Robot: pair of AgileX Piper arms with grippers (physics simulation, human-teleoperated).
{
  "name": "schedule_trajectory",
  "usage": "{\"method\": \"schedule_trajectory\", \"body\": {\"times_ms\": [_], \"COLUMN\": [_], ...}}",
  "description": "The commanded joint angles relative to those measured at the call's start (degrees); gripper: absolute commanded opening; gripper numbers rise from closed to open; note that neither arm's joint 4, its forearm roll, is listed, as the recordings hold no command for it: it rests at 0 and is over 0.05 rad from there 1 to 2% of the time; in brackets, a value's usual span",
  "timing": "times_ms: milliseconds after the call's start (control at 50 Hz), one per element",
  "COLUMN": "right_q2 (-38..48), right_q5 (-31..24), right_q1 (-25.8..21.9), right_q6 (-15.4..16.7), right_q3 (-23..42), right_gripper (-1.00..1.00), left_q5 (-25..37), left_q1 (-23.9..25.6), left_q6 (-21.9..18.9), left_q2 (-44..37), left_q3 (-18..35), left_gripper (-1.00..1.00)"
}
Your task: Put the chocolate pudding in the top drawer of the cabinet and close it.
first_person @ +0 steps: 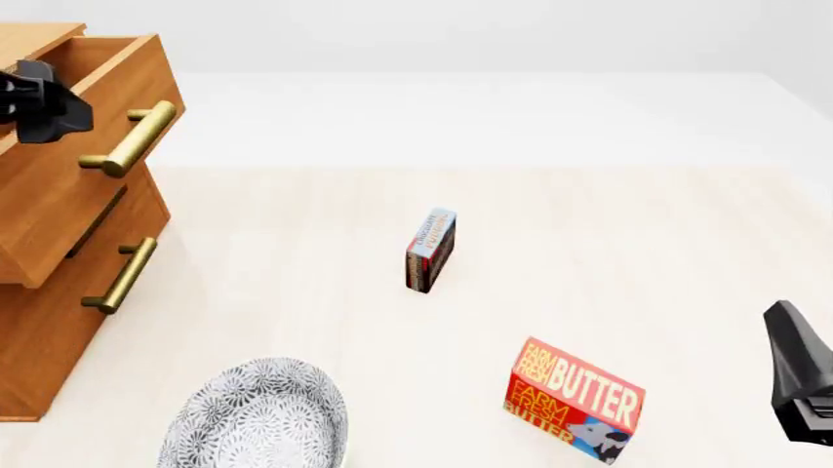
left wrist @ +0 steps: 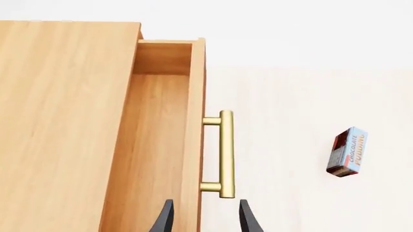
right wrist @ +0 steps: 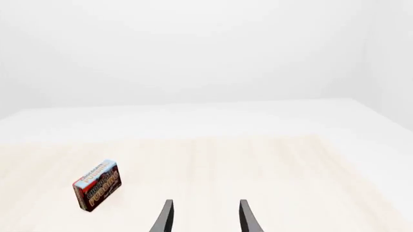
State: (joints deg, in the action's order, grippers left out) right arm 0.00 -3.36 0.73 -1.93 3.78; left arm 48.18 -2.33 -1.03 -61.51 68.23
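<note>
The chocolate pudding (first_person: 431, 250) stands on edge in the middle of the table, and the chocolate pudding (right wrist: 96, 185) shows again ahead of my right gripper (right wrist: 205, 220), which is open and empty. The cabinet (first_person: 46, 322) stands at the far left with its top drawer (first_person: 98, 107) pulled out. The top drawer (left wrist: 158, 145) has a bare inside, and its brass handle (left wrist: 226, 154) lies just ahead of my open left gripper (left wrist: 205, 222). The pudding (left wrist: 347, 151) lies well off to one side of it.
A red-orange butter box (first_person: 573, 402) lies near the front, right of centre. A patterned grey plate (first_person: 260, 419) sits at the front left beside the cabinet. The lower drawer's handle (first_person: 120, 275) is below the open drawer. My right arm's dark end (first_person: 801, 375) is at the right edge.
</note>
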Motion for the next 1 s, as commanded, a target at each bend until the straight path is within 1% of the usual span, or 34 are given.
{"method": "schedule_trajectory", "body": {"times_ms": [20,540,840,1000], "right_q2": [0.0,0.0,0.0,0.0], "right_q5": [0.0,0.0,-0.01,0.0], "right_q1": [0.0,0.0,0.01,0.0], "right_q6": [0.01,-0.01,0.0,0.0], "right_q3": [0.0,0.0,0.0,0.0], "right_gripper": [1.0,1.0,1.0,1.0], "left_q5": [-1.03,-2.81,-3.54,-4.04], "left_q1": [-0.32,0.58,0.17,1.64], "left_q6": [-0.15,0.37,0.45,0.95], "left_q2": [-1.01,-2.47,-2.47,-3.01], "left_q3": [-0.95,-2.73,-3.75,-4.04], "left_gripper": [1.0,1.0,1.0,1.0]}}
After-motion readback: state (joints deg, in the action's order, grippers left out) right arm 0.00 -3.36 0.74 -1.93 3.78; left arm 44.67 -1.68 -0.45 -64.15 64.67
